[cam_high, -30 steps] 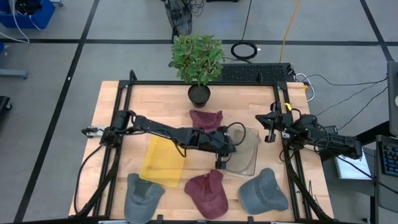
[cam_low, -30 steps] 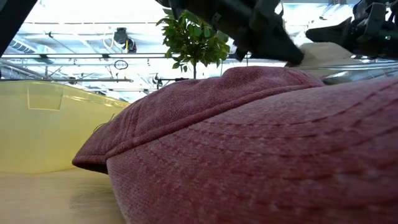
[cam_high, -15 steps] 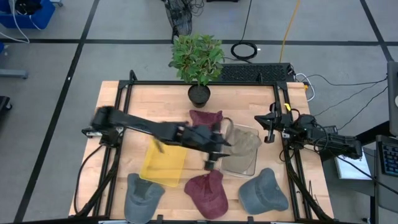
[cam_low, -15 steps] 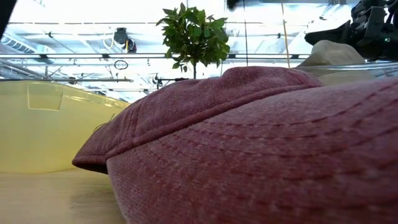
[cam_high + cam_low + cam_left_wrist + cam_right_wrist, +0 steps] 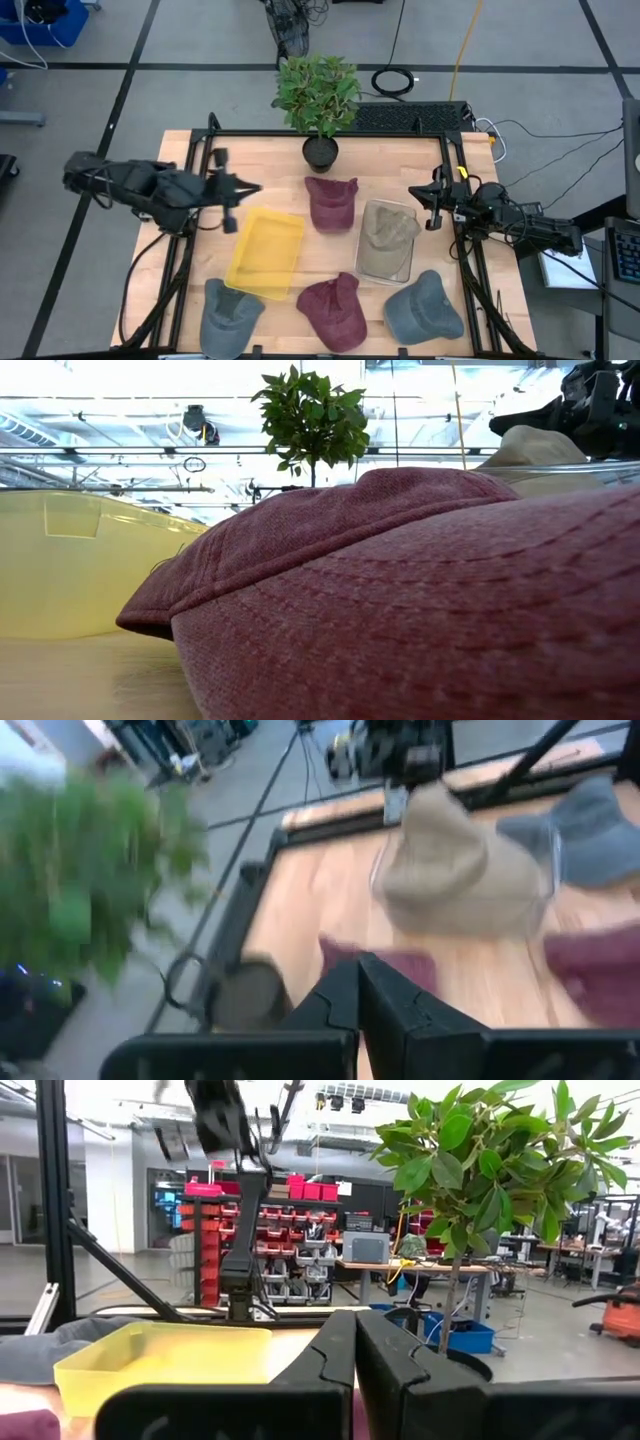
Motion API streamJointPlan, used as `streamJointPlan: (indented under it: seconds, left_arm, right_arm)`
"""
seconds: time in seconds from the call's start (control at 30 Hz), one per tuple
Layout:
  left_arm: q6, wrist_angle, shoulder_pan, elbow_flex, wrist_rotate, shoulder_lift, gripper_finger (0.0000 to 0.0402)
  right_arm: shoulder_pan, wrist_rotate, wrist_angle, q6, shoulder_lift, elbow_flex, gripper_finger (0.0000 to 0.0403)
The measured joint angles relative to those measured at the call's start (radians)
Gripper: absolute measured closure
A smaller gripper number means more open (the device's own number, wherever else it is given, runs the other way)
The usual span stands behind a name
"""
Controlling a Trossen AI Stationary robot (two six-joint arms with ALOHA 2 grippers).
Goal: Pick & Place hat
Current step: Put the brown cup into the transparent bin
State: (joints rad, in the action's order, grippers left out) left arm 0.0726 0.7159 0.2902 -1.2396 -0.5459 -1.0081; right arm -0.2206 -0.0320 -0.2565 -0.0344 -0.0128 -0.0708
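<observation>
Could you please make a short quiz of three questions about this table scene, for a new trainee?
1. True or false: the tan hat lies in the clear bin.
2. How many hats lie on the table outside the bins? A) three B) four C) five
3. Fill in: the yellow bin holds ____ hats.

Key:
1. True.
2. B: two maroon hats and two grey hats.
3. No. The left gripper and right gripper, both shut, hold nothing.
</observation>
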Motion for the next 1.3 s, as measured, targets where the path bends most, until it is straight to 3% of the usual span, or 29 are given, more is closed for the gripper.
streamJointPlan:
  seconds: [0.13, 0.27, 0.47, 0.67, 0.83, 0.97, 1.13, 1.3]
  left_arm:
    - [-0.021, -0.274, -0.002, 0.36, 0.015, 0.21, 0.0396]
    - [0.084, -0.613, -0.014, 0.655, 0.086, 0.309, 0.0398]
    - [0.156, -0.974, -0.065, 0.902, 0.101, 0.33, 0.0398]
    - [0.243, -1.181, -0.139, 0.985, 0.079, 0.329, 0.0399]
    - [0.271, -1.254, -0.201, 0.988, 0.075, 0.328, 0.0386]
    - [0.232, -1.212, -0.222, 0.988, 0.075, 0.328, 0.0386]
    - [0.244, -1.169, -0.227, 0.989, 0.075, 0.328, 0.0397]
    - [0.24, -1.17, -0.227, 0.989, 0.076, 0.328, 0.0376]
  right_arm:
    - [0.0, -0.04, 0.0, 0.012, 0.0, 0.0, 0.0403]
    - [0.0, -0.085, 0.0, 0.023, 0.0, 0.0, 0.0403]
    - [0.0, -0.102, -0.068, 0.021, -0.041, -0.009, 0.0403]
    - [0.0, -0.099, -0.011, -0.001, -0.195, -0.14, 0.0403]
    - [0.037, -0.101, 0.14, 0.03, -0.439, -0.406, 0.0403]
    - [0.12, -0.089, 0.355, 0.051, -0.687, -0.645, 0.0403]
    - [0.246, 0.056, 0.736, 0.139, -0.955, -0.91, 0.0403]
    - [0.37, 0.186, 1.081, 0.336, -1.135, -1.096, 0.0403]
